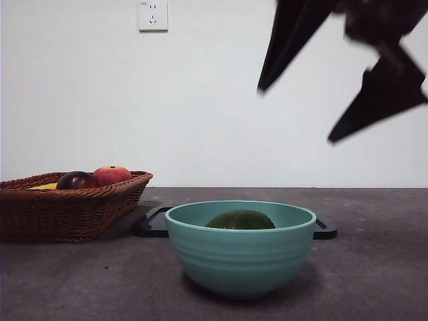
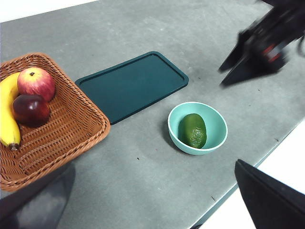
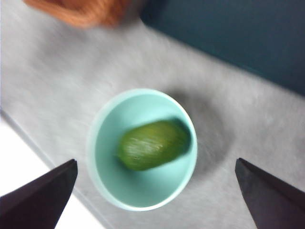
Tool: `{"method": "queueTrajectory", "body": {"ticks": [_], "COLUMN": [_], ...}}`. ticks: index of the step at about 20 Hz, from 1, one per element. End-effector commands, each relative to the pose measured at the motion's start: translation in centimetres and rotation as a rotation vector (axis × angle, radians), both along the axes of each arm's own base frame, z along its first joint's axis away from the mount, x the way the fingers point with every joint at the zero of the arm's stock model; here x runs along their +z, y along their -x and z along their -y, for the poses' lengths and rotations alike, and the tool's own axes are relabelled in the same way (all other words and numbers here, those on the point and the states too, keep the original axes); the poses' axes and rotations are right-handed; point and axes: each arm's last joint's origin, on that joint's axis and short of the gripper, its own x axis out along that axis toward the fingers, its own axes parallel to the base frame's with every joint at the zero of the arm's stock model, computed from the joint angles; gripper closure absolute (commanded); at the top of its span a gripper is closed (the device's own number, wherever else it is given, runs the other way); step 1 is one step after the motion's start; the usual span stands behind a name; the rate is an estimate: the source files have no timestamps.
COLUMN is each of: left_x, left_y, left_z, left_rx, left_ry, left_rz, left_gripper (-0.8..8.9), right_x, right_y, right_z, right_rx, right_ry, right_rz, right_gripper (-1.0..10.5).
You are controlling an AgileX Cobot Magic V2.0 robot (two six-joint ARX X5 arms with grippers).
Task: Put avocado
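— Right pincer (image 1: 348,110), where is it?
— High at two o'clock in the front view, jaws spread wide and holding nothing, well above the teal bowl (image 1: 241,249).
— And the avocado (image 1: 240,221)?
— Lying on its side inside that bowl — the right wrist view looks straight down on it between the parted jaws.
— What else is on the surface (image 2: 143,28)?
— A dark green tray (image 2: 132,84) just behind the bowl, and at nine o'clock a wicker basket (image 1: 67,210) with a red-orange apple (image 2: 35,83), a dark maroon fruit (image 2: 31,109) and a banana (image 2: 7,114).
— The left pincer (image 2: 143,210)?
— Hanging high over the near edge, jaws apart, empty.
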Motion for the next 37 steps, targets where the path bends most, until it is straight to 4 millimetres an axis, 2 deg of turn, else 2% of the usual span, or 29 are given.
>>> {"method": "queueTrajectory", "body": {"ticks": [1,4,8,12,14,17,19,23,25,28,31,34,37], "left_x": [0.3,0.3,0.3,0.3,0.3,0.3,0.3,0.3,0.3,0.3,0.4,0.4,0.4], "left_y": [0.0,0.0,0.0,0.0,0.0,0.0,0.0,0.0,0.0,0.0,0.0,0.0,0.0], "left_z": [0.0,0.0,0.0,0.0,0.0,0.0,0.0,0.0,0.0,0.0,0.0,0.0,0.0], "left_rx": [-0.006,-0.006,-0.006,-0.007,-0.007,-0.007,-0.007,-0.007,-0.007,-0.007,-0.007,-0.006,-0.006], "left_ry": [0.016,0.015,0.016,0.016,0.015,0.015,0.015,0.016,0.018,0.019,0.019,0.02,0.019], "left_rz": [0.009,0.009,0.01,0.011,0.011,0.01,0.01,0.011,0.012,0.013,0.013,0.013,0.013], "left_gripper": [2.52,2.53,2.53,2.53,2.53,2.53,2.52,2.53,2.53,2.53,2.53,2.52,2.53], "right_x": [-1.1,-3.4,-5.4,-6.9,-7.6,-7.7,-7.7,-7.2,-6.2,-3.8,-2.0,-1.2,-1.7], "right_y": [-1.2,-2.1,-2.4,-2.5,-2.5,-2.4,-2.5,-2.8,-3.4,-5.7,-9.6,-13.8,-17.9], "right_z": [-1.1,-1.7,-2.4,-3.5,-3.8,-4.3,-4.4,-4.6,-4.9,-5.5,-6.2,-6.7,-6.8], "right_rx": [-0.002,-0.002,0.014,0.039,0.047,0.058,0.047,-0.019,-0.043,-0.068,-0.079,-0.119,-0.164], "right_ry": [0.049,0.122,0.228,0.267,0.281,0.273,0.263,0.242,0.249,0.282,0.294,0.295,0.284], "right_rz": [-0.037,-0.12,-0.17,-0.199,-0.216,-0.206,-0.203,-0.213,-0.197,-0.194,-0.187,-0.178,-0.174], "right_gripper": [3.2,3.3,3.6,4.6,5.7,8.3,9.3,9.4,9.4,9.4,9.4,9.4,9.4]}}
